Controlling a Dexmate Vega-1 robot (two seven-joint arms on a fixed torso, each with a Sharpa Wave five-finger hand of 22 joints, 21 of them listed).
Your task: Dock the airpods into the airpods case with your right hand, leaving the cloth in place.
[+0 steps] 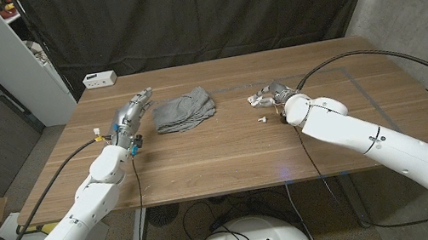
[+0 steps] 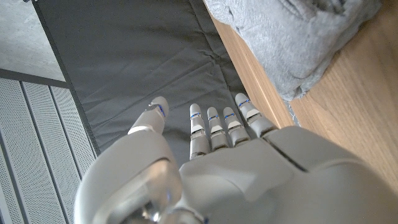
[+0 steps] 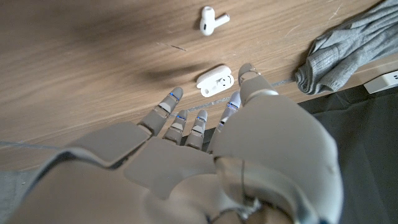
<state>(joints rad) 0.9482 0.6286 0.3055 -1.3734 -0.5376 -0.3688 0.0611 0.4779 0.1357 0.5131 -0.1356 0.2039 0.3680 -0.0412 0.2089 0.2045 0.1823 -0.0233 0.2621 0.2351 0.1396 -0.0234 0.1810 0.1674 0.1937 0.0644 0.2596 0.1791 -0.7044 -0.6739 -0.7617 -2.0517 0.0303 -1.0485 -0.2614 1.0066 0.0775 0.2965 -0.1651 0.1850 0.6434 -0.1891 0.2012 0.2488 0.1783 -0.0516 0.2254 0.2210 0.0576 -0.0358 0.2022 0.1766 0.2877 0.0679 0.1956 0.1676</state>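
Note:
The white airpods case [image 3: 216, 79] lies on the wooden table [image 1: 228, 156] with a dark slot showing, just off the fingertips of my right hand [image 3: 205, 155]. That hand's thumb [image 3: 249, 76] is right beside the case; I cannot tell if it touches. Its fingers are spread and hold nothing. One loose white airpod [image 3: 211, 20] lies apart from the case; in the head view this airpod [image 1: 263, 118] sits just in front of my right hand [image 1: 277, 94]. The crumpled grey cloth [image 1: 185, 110] lies mid-table. My left hand [image 1: 133, 111] hovers left of it, fingers straight, empty.
A white box [image 1: 100, 79] stands at the table's far left corner. Black curtains hang behind the table. Cables run along both arms over the table's near edge. The grey cloth [image 2: 298, 37] lies close to my left hand [image 2: 224, 168] near the table's middle.

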